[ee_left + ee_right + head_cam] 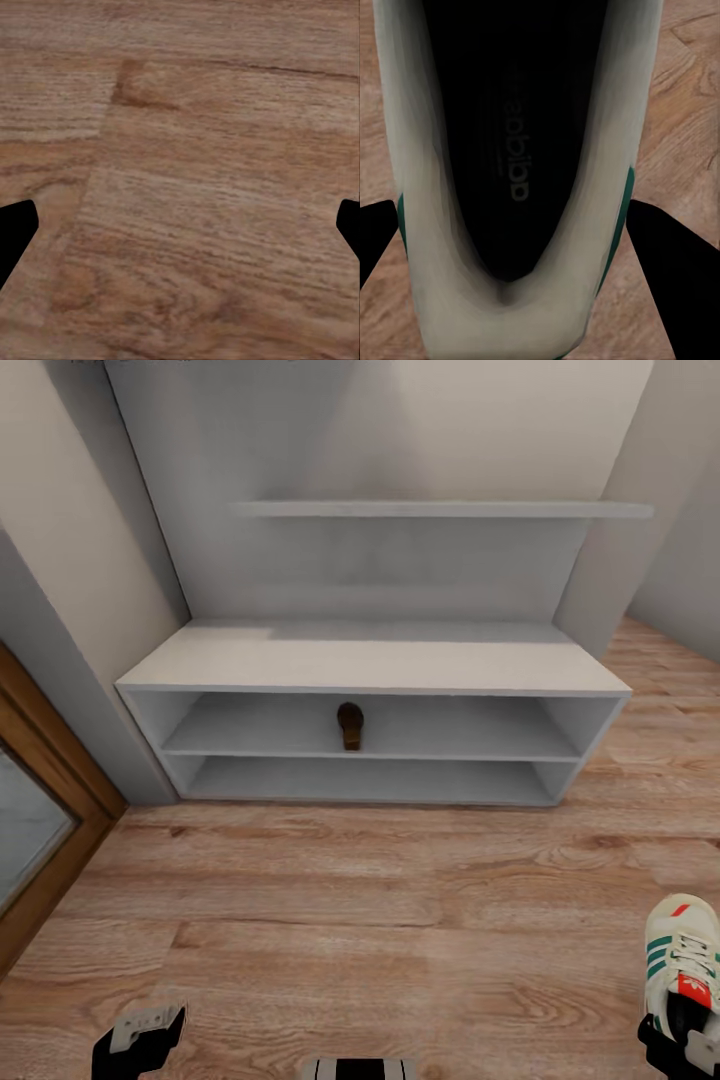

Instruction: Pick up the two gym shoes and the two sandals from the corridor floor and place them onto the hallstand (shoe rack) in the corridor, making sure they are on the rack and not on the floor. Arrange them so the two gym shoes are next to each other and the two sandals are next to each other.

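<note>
The robot faces the hallstand (370, 665), a low pale unit with two open shelf slots under its flat top. One brown sandal (350, 725) already sits in the upper slot, near the middle, with room beside it, likely so the other sandal can go next to it. On the right, low down, a white gym shoe (680, 960) with green stripes is at the right gripper (680, 1040). From the right wrist view, the camera looks straight down into the dark inside of the gym shoe (412, 225), and the black jaws stand on both sides of its heel end, close to the walls. I cannot tell if they squeeze it yet. The left gripper (140, 1040) hangs over the bare corridor floor (350, 920) with nothing in it, and its jaws are spread wide. That keeps it out of the way. The gym shoe needs a spot on the hallstand with space for its partner.
</note>
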{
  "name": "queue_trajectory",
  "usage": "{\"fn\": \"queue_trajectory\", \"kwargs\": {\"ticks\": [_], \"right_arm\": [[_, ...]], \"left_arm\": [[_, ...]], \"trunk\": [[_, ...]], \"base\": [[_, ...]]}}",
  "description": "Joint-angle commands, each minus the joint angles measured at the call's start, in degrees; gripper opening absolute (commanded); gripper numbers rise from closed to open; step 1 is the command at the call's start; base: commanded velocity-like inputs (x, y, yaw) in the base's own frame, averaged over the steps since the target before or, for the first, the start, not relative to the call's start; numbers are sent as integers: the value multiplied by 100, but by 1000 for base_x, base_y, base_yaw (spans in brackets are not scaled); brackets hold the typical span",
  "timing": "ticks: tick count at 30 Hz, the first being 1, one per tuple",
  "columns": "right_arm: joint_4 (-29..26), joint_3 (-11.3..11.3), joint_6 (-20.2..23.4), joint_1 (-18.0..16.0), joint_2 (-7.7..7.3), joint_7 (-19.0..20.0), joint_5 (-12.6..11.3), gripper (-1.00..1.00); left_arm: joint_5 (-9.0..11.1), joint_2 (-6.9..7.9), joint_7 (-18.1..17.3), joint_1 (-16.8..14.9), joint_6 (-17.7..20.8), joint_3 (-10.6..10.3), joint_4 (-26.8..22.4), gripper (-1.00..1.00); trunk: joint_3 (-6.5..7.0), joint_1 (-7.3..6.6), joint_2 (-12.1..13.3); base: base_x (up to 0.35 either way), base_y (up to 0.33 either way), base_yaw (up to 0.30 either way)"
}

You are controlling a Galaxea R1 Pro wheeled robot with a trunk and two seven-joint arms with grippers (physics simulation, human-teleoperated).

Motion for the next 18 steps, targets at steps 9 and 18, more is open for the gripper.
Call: {"fn": "queue_trajectory", "kwargs": {"ticks": [9,18], "right_arm": [[-9,85,1,-2,249,-40,6,-100],[-1088,1193,1607,-34,1271,-86,1156,-100]], "left_arm": [[2,-71,-66,-7,-17,-41,14,100],[54,-16,-831,-12,-20,20,11,100]], "trunk": [[-4,-4,-2],[-4,-4,-2]], "base": [[-92,90,0],[0,0,0]]}}
